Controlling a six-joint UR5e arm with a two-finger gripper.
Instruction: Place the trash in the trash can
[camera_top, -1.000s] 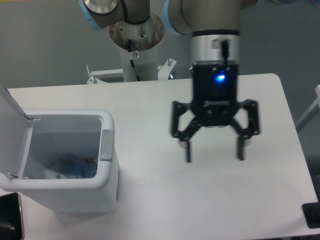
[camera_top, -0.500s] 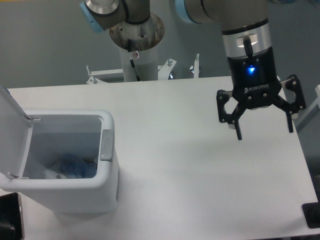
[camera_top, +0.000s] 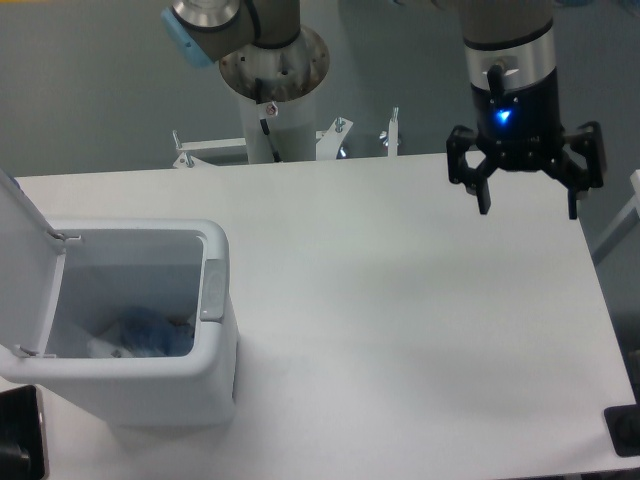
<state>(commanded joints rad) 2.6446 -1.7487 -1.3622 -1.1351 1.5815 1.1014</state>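
The white trash can (camera_top: 215, 300) stands at the table's front left with its lid flipped up on the left side. Inside it lies the trash (camera_top: 150, 333), showing as a bluish crumpled shape with a white patch beside it. My gripper (camera_top: 528, 205) hangs open and empty high over the table's far right corner, far from the can, with a blue light lit on its body.
The arm's white base column (camera_top: 275, 95) rises behind the table's back edge, with metal brackets (camera_top: 335, 135) beside it. A dark object (camera_top: 622, 430) sits at the front right corner and another (camera_top: 20, 445) at the front left.
My open gripper has moved from above the table's middle to the right and back, sinking toward the far right corner. The trash can and its contents stayed put.
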